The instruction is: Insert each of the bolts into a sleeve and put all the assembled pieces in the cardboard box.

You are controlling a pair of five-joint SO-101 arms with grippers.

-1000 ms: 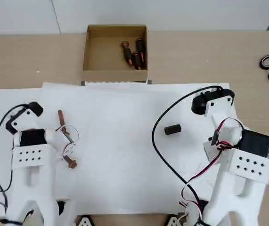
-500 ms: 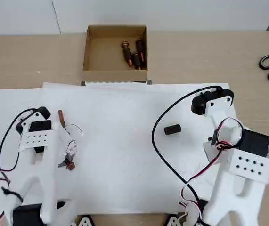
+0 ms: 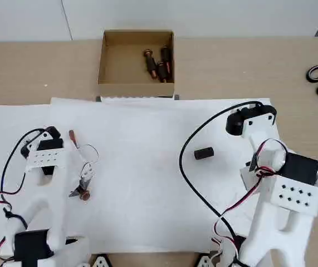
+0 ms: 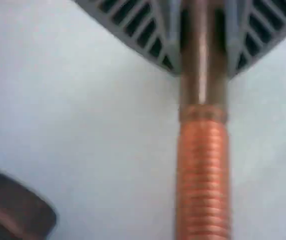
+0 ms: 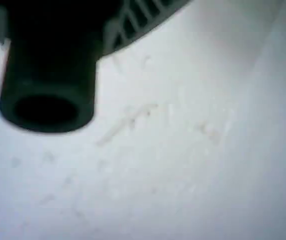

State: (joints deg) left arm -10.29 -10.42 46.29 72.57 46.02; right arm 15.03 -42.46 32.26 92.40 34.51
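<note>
Now the left arm reaches further forward than it did a second ago. It has come down and forward over the paper (image 3: 142, 183). The left gripper (image 4: 203, 70) is closed tight on a bolt (image 4: 203, 165). It pinches the smooth part, and the copper thread sticks out past the jaws. I think the grab is done and the lift has just begun.

The right arm has not moved at all. The right gripper (image 5: 52, 30) is closed on a black sleeve (image 5: 47, 95), and the sleeve's hole faces outward.

So each arm has its half in hand. The next job, I guess, is to bring the two together and push the bolt in.

A spare bolt (image 3: 72, 138) lies on the paper just beside the left arm. A loose sleeve (image 3: 204, 153) lies on the paper near the right arm. That looks like one more pair to do after this one. Some done pieces (image 3: 157, 62) lie in the box (image 3: 107, 61) at the far side of the table.

I can see no words or labels to read, not on the box and not on the arms.
</note>
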